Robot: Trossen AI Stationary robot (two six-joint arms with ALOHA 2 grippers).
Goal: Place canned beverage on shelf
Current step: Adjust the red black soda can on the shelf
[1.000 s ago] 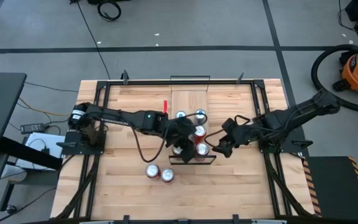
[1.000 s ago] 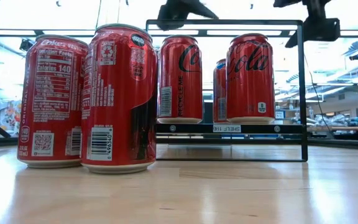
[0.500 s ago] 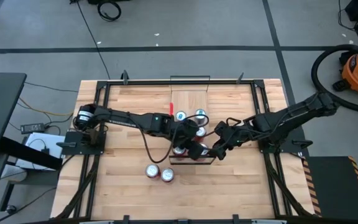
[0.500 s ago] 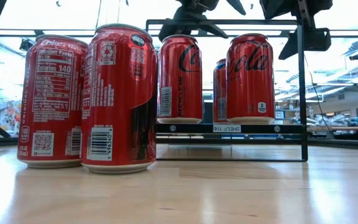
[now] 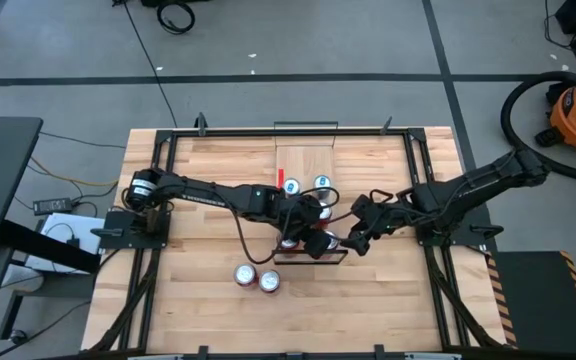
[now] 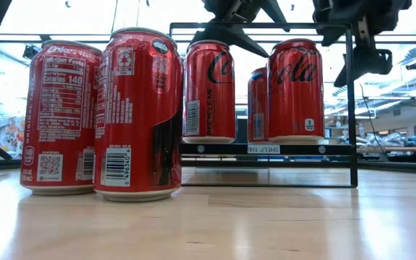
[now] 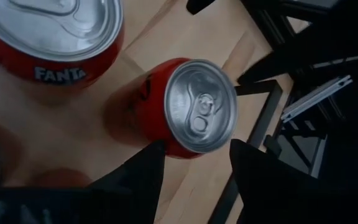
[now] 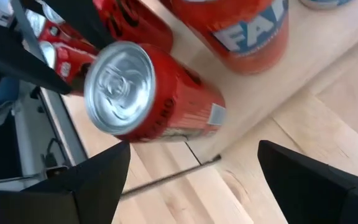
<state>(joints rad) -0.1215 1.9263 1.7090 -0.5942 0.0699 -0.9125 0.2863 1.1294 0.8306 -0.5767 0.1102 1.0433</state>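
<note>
The shelf (image 5: 308, 160) is a narrow light-wood board with black wire rails (image 6: 352, 108), and several cans stand on it. A red cola can (image 7: 201, 106) stands upright at the shelf's near right corner; it also shows in the low view (image 6: 295, 90) and the right wrist view (image 8: 148, 93). My left gripper (image 7: 197, 149) is open above this can, one finger on either side of its top. My right gripper (image 8: 192, 146) is wide open and empty just right of the shelf (image 5: 351, 239). My left gripper comes at the cola can from above, its fingers (image 7: 157, 152) beside the rim of the can's top (image 7: 166, 140). I cannot tell whether they touch it. The can stands upright on the shelf board.
Two red cans (image 5: 245, 274) (image 5: 268, 282) stand on the tabletop in front of the shelf, large in the low view (image 6: 60, 115) (image 6: 139, 115). A Fanta can (image 7: 55, 37) and other cans (image 5: 290, 185) crowd the shelf. A black frame (image 5: 168, 150) borders the table.
My left gripper has come down a little over the shelf's near end. My right gripper went in toward the shelf, then drew back a little to the right. The near right cola can has shifted slightly right and turned about its axis, staying upright.
</note>
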